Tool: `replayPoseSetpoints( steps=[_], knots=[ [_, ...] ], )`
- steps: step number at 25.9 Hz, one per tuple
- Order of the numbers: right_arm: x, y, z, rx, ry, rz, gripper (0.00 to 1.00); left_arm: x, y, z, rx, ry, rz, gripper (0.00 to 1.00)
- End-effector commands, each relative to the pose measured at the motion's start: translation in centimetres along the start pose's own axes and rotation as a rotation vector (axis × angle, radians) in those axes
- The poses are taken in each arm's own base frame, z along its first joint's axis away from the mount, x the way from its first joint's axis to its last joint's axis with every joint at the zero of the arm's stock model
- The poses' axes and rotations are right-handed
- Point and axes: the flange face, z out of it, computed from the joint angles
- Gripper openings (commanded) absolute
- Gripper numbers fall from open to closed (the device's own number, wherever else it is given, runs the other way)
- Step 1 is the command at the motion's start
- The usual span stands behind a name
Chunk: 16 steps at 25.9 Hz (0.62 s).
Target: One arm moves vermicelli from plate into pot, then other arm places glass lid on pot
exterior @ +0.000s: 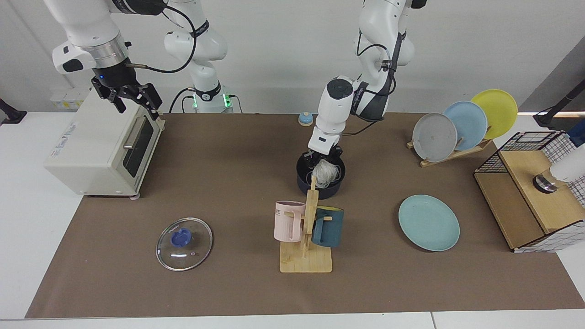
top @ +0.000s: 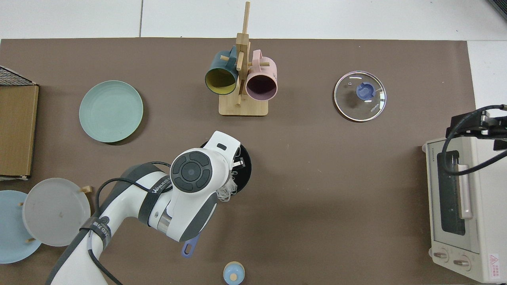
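Note:
My left gripper (exterior: 322, 161) reaches down into the dark navy pot (exterior: 303, 182) and is shut on the vermicelli (exterior: 326, 172), a white tangle hanging inside the pot's mouth. From above, that arm covers most of the pot (top: 246, 169); strands of vermicelli (top: 226, 192) spill over the rim. The teal-green plate (exterior: 428, 222) lies bare, apart from the pot, and shows in the top view (top: 111, 111) too. The glass lid (exterior: 184, 244) with its blue knob lies flat on the mat (top: 360, 96). My right gripper (exterior: 133, 98) waits open above the toaster oven.
A wooden mug stand (exterior: 306, 256) with a pink and a teal mug stands right in front of the pot. A toaster oven (exterior: 100, 146) sits at one end. A rack of plates (exterior: 461, 125) and a wire-and-wood box (exterior: 530, 196) are at the other.

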Motion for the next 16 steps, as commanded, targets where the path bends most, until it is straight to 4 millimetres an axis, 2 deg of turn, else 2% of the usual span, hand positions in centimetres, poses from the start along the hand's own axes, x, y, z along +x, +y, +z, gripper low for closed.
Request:
replayPoseSetpoints(
  steps=[1, 3, 6, 9, 13, 16],
  knots=[
    [1.5, 0.7, 0.4, 0.008, -0.017, -0.037, 1.0, -0.3, -0.2, 1.2, -0.015, 0.004, -0.002, 0.13],
    [3.5, 0.1, 0.8, 0.011, -0.011, -0.05, 1.0, -0.2, -0.4, 1.2, -0.01, 0.003, 0.003, 1.0],
    [6.7, -0.7, 2.2, 0.018, -0.012, -0.056, 1.0, -0.1, -0.3, 0.7, -0.007, 0.007, 0.008, 1.0],
    [9.8, -1.5, 5.3, 0.017, -0.036, -0.061, 1.0, 0.6, -0.5, -0.7, 0.0, 0.007, 0.001, 1.0],
    [13.7, -2.7, 9.7, 0.021, -0.046, -0.068, 0.99, 2.4, -1.1, -4.2, 0.014, 0.004, 0.014, 1.0],
    [16.2, -4.8, 13.9, -0.006, -0.005, -0.104, 1.0, 5.0, -3.1, -7.3, 0.025, 0.003, 0.053, 1.0]
  ],
)
